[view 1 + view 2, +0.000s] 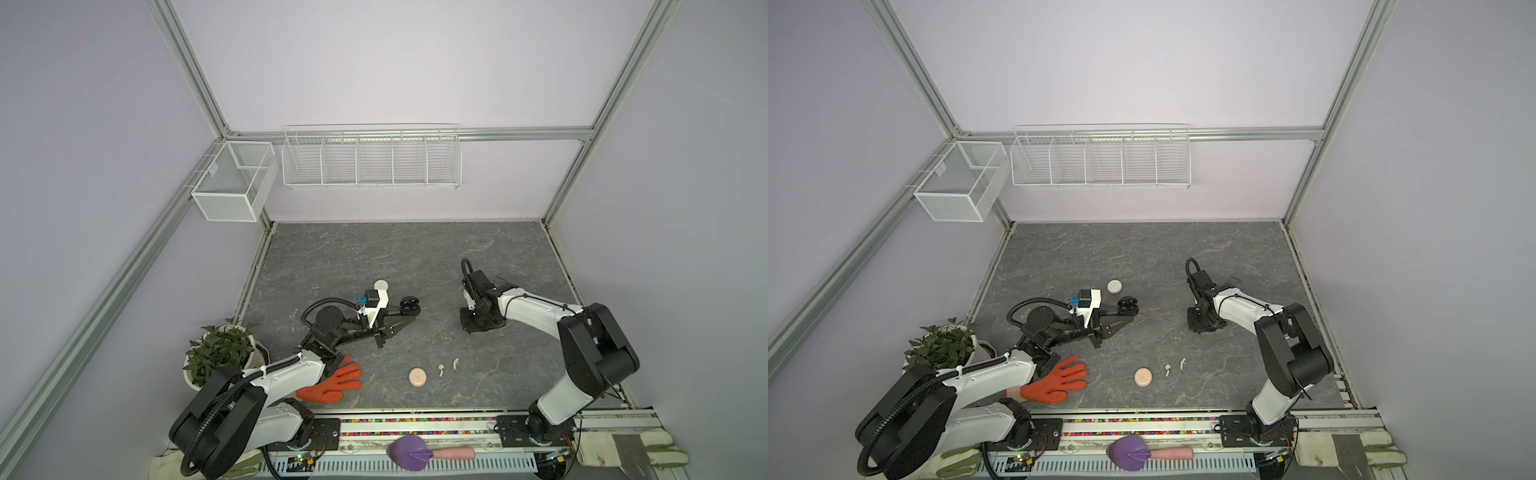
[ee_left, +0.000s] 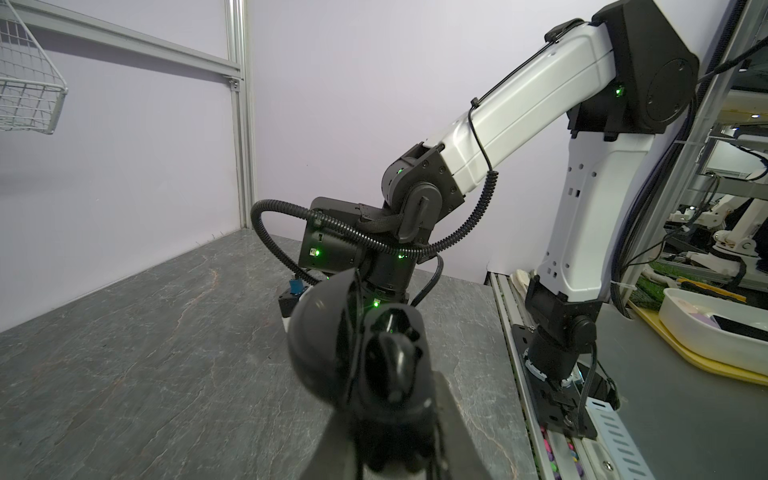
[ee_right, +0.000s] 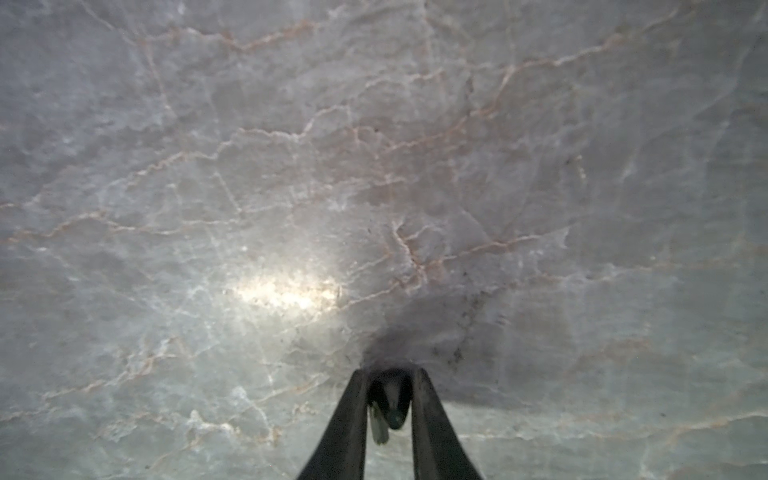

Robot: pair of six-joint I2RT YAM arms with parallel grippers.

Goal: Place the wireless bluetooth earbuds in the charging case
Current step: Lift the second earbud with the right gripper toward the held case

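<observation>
Working surface: bench [image 1: 374,257]; black pair underway, one visibly seated.
Left hand [image 1: 405,315]: clamped on open black case [image 1: 409,306].
Right hand [image 3: 390,409]: pinched narrow around black earbud [image 3: 394,404], low at bench.
Closed: pink case [image 1: 417,377], white case [image 1: 380,285].
Pale earbuds [image 1: 441,369]: two loose near pink case, not yet seated.

Glossy plastic charging case [image 2: 316,332]; veined, perhaps polished stone tabletop [image 3: 374,166].

Case [image 1: 417,377] front centre; two earbuds [image 1: 441,369] just right; glove [image 1: 338,382] left of it; plant [image 1: 220,351] farther left.
</observation>
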